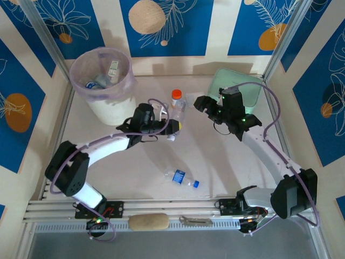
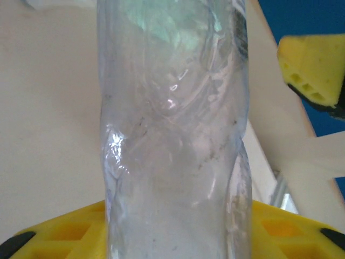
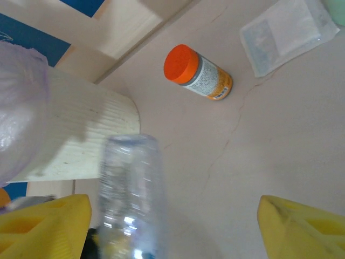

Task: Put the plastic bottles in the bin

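Bottle (image 2: 172, 135), clear and dented, pinched mid-body in my left hand (image 1: 173, 128) at centre frame, right hand (image 3: 172, 224) spread near it. Light, thin-walled, slippery, I judge; grip the waist gently.

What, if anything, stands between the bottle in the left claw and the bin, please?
Nothing visible does. The left claw grips the clear bottle right of the bin; the orange-capped jar sits beyond it, off that path.

text: none legible | jar label (image 3: 207, 81): print too blurred
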{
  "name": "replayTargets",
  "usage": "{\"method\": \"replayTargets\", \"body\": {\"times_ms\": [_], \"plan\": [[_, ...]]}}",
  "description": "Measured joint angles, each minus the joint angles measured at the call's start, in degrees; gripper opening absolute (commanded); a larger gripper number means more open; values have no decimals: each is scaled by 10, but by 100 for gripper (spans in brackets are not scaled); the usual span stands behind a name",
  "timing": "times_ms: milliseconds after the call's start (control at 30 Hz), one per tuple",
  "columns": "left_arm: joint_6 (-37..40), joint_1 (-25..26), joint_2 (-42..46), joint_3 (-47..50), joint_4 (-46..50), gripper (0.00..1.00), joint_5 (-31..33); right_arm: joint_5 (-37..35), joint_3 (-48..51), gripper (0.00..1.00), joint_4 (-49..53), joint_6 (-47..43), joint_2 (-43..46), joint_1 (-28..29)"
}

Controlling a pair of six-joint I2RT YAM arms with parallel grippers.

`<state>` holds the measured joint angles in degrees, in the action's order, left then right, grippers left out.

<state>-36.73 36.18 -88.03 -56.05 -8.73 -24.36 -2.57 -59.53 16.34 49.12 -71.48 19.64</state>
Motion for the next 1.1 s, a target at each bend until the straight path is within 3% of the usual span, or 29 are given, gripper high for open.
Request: {"method": "replayTargets", "body": {"times_ms": [200, 500, 800, 1100], "plan": [[112, -33, 60, -91, 121, 46, 51, 1, 31, 81, -3, 0, -2, -1], [229, -155, 116, -209, 260, 46, 105, 20, 35, 82, -22, 4, -24, 1], [318, -278, 109, -323, 355, 46, 159, 26, 35, 82, -22, 2, -31, 7], [352, -369, 31, -414, 400, 46, 213, 23, 35, 82, -7, -7, -18, 7]]}}
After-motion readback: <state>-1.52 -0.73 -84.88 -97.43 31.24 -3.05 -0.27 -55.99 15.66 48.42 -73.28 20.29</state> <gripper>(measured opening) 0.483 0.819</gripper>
